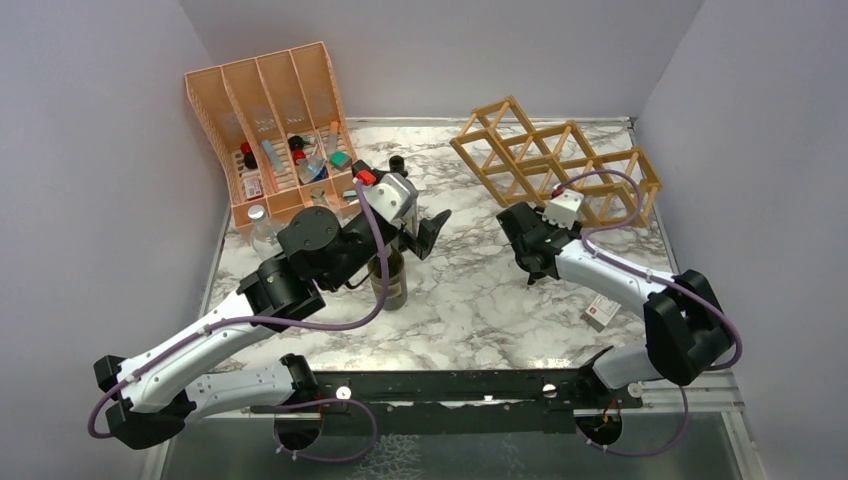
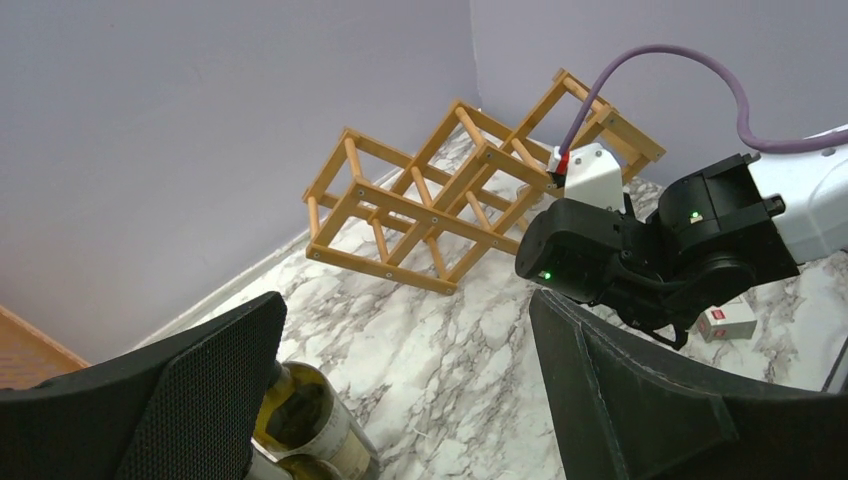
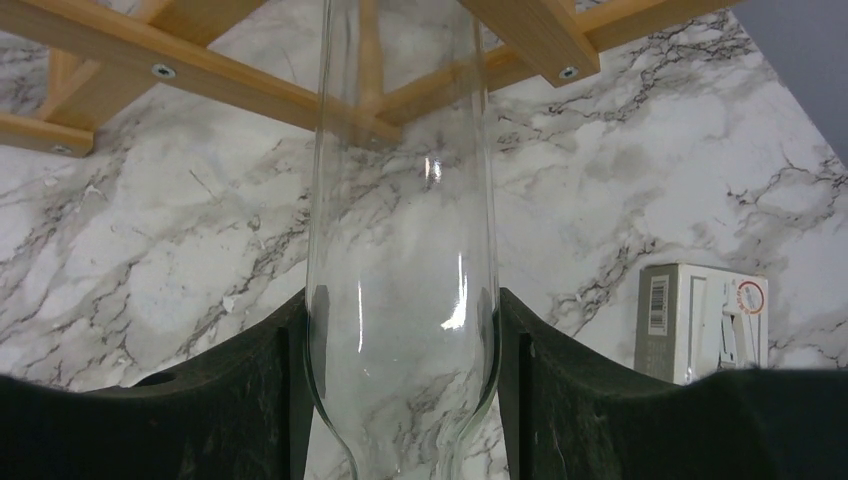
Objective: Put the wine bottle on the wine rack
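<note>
The light wooden wine rack (image 1: 555, 160) stands at the back right; it also shows in the left wrist view (image 2: 450, 195) and the right wrist view (image 3: 200, 75). My right gripper (image 1: 525, 240) (image 3: 400, 335) is shut on a clear glass bottle (image 3: 400, 200), whose far end points at the rack's lower sticks. The clear bottle is hard to make out from above. A dark olive wine bottle with a label (image 1: 388, 280) (image 2: 305, 415) stands mid-table. My left gripper (image 1: 422, 235) (image 2: 408, 330) is open and empty, just above and beside it.
An orange-pink slotted organiser (image 1: 270, 110) with several small bottles stands at the back left. A clear jar (image 1: 262, 225) sits in front of it. A small white box (image 1: 602, 311) (image 3: 700, 320) lies by the right arm. Walls close in on three sides.
</note>
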